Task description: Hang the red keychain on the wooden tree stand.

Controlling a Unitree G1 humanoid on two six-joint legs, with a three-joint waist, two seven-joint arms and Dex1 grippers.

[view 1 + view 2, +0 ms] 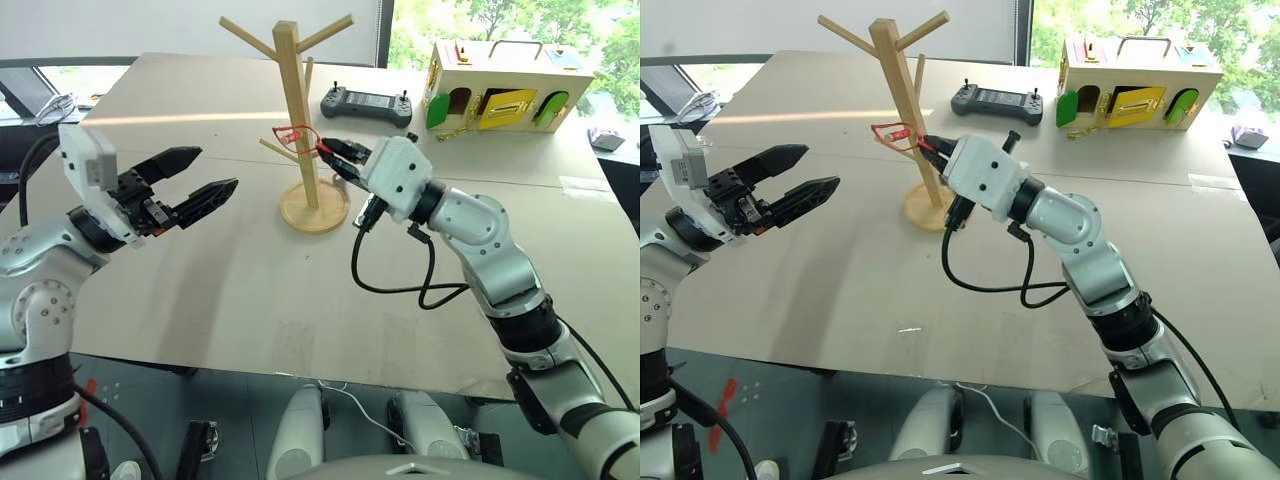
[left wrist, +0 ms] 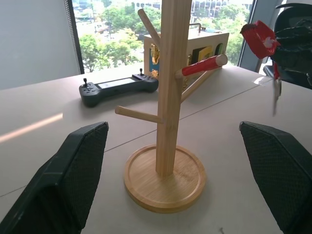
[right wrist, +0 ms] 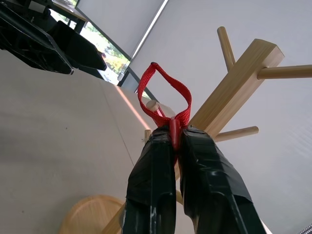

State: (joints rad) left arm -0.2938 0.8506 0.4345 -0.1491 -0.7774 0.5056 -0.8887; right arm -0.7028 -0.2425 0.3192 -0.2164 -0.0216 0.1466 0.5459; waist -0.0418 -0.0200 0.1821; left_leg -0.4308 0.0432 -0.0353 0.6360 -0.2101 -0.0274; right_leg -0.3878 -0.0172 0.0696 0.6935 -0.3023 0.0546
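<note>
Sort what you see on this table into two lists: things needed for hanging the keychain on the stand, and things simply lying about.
Part of the job:
red keychain, pinched in the shut right gripper
wooden tree stand

Lying about:
black handheld controller
wooden box with coloured doors
left gripper, open, holding nothing

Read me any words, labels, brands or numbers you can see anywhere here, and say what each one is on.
None can be read.
Handheld controller: any markings are too small to read.
Wooden box with coloured doors: no legible lettering.
Wooden tree stand and red keychain: no text.
</note>
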